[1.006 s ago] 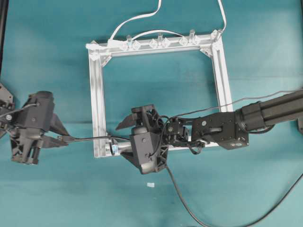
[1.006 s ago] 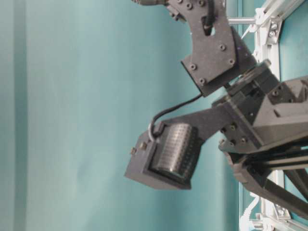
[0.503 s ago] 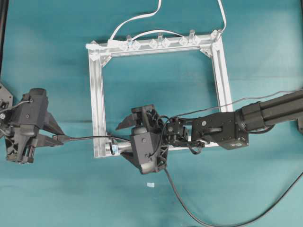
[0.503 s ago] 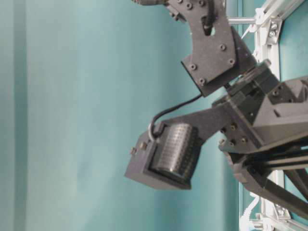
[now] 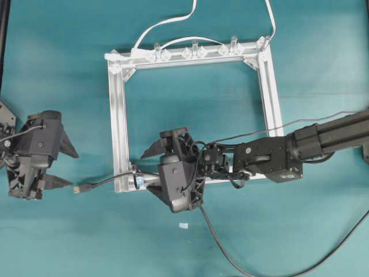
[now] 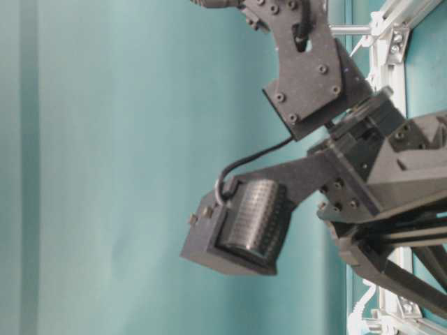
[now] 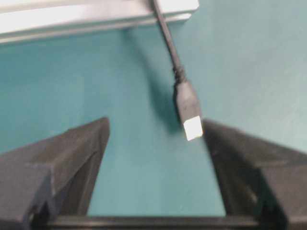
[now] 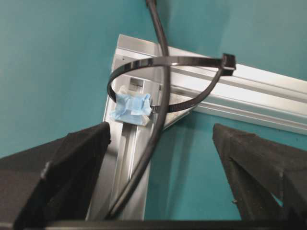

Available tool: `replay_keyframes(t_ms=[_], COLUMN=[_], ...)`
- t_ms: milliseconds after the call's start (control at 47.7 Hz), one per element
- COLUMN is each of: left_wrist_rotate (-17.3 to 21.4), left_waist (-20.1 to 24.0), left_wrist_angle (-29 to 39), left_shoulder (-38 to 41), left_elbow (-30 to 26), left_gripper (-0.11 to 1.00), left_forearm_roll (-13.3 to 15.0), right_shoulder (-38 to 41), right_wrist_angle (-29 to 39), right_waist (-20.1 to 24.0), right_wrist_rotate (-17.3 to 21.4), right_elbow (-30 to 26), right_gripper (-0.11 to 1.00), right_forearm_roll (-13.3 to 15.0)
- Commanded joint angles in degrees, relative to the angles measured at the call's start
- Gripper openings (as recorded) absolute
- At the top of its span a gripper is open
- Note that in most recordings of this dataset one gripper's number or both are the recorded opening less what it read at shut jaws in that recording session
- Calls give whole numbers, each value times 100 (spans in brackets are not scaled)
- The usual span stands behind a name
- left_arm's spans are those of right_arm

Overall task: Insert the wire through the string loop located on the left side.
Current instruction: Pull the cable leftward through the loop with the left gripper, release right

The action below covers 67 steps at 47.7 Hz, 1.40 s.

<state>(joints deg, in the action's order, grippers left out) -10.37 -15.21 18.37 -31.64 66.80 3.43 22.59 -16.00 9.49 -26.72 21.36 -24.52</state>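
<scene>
- Left pincer sat at lower left of the overhead view, jaws spread wide, holding nothing.
- Thin black wire with a small rectangular USB-style plug lay on the teal worktop, plug tip just right of the left pincer, not touching either finger.
- The wire ran right, across the lower-left corner of the square silver aluminium frame.
- In the right wrist view it passed through the thin dark string loop, beside the pale blue tab.
- Right pincer was open over that corner, gripping nothing.
</scene>
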Motion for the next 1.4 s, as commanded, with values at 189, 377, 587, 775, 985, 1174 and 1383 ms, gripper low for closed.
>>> replay_keyframes(t_ms=[189,377,587,775,985,1174,1383], left_wrist_rotate=[26,44,193,308,536,703,729], left_waist=[-26,-18,26,202,492,703,809], left_wrist_angle=[-9,-9,-9,-18,-9,-9,-9], left_shoulder=[-167,-457,-738,-993,-1371,-1564,-1723], left_elbow=[-132,-79,-53,-35,18,26,88], left_gripper=[71,71,71,71,70,70,70], left_forearm_roll=[-70,-123,-114,-123,-114,-114,-123], right_shoulder=[-281,-439,-712,-993,-1274,-1564,-1898], right_wrist_angle=[-62,-88,-413,-536,-589,-624,-993], right_waist=[9,-35,-114,-237,-352,-439,-466], right_wrist_rotate=[0,0,0,0,44,281,396], right_elbow=[-97,-9,229,439,694,1020,1415], right_gripper=[96,96,96,96,96,96,96], right_forearm_roll=[0,0,0,0,0,0,-9])
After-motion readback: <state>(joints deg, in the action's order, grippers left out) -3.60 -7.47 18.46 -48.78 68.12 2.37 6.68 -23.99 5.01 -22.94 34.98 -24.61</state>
